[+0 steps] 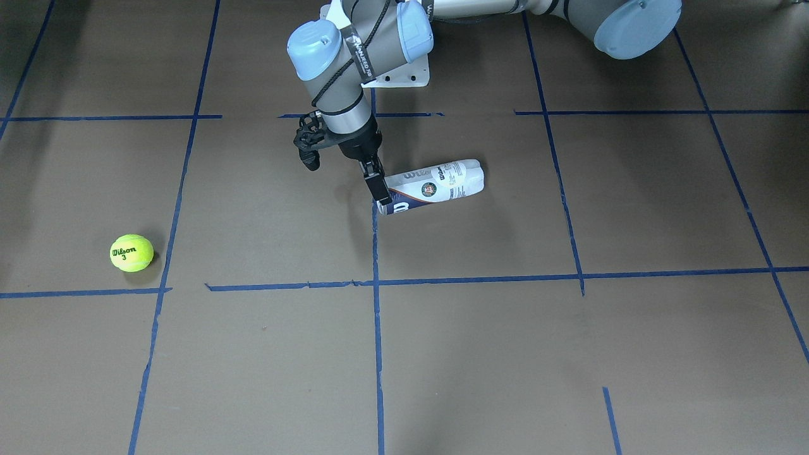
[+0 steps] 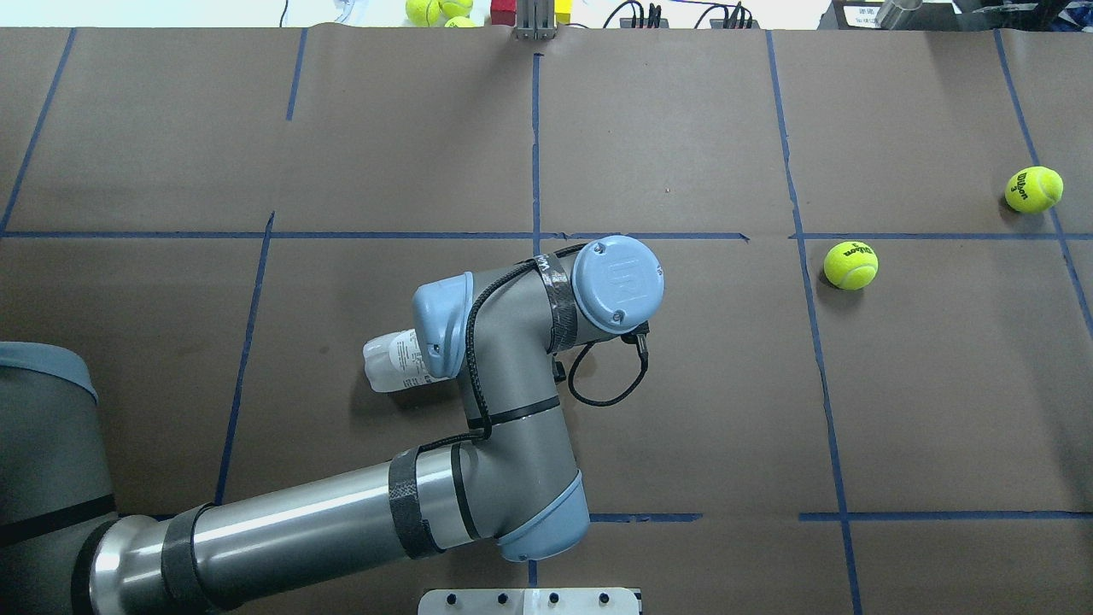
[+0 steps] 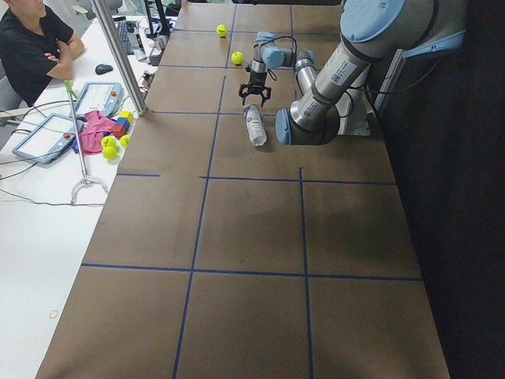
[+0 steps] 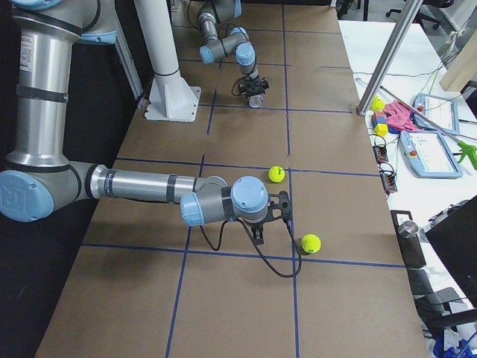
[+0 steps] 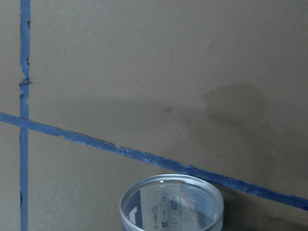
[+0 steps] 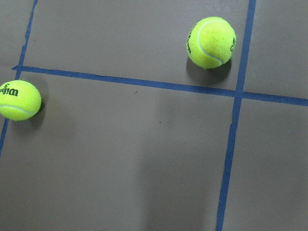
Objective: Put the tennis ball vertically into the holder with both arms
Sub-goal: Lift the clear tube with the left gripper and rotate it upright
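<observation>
The Wilson tennis-ball can (image 1: 436,184) lies flat on its side. Its open mouth is right at the left gripper (image 1: 377,188), and its long axis runs away from the fingers toward the robot's left (so it likely needs standing upright first). The fingers are wide open near the rim; they do not pinch it. The can is clear plastic with a navy-and-white label. The tennis ball (image 1: 131,253), fuzzy yellow-green, sits well apart on the gripper's other side, nearer the right gripper (image 4: 258,236), which is wide open.
</observation>
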Controlling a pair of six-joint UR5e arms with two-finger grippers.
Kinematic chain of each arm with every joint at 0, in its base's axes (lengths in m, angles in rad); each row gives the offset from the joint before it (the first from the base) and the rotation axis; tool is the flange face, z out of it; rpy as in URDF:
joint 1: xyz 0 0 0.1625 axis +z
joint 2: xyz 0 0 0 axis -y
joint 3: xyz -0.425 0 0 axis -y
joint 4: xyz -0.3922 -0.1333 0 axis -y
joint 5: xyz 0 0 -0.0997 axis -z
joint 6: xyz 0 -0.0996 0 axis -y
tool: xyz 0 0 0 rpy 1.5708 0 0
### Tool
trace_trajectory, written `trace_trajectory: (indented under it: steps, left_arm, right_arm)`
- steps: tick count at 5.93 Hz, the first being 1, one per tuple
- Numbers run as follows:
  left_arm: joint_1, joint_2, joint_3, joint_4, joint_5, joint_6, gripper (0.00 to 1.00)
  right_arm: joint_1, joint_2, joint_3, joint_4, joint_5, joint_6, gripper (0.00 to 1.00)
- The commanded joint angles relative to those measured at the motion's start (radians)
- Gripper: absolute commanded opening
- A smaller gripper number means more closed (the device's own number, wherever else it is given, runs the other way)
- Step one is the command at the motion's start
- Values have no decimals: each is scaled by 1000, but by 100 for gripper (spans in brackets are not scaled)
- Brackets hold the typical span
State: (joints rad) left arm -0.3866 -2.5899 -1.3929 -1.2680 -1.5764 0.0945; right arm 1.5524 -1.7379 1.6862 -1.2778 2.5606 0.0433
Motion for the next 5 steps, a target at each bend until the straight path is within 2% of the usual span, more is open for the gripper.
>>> trace_trajectory:
  steps: [1,3,5]
  left_arm:
    - [9,2,8,-7,6,-1,100]
    - [9,10,11,-8,21,7,100]
    - [9,8,49,-78,65,8,100]
  right_arm:
    - [0,0,3,0,1,1,100]
    - [0,0,3,2,1,0,100]
    - [0,0,1,0,1,0,100]
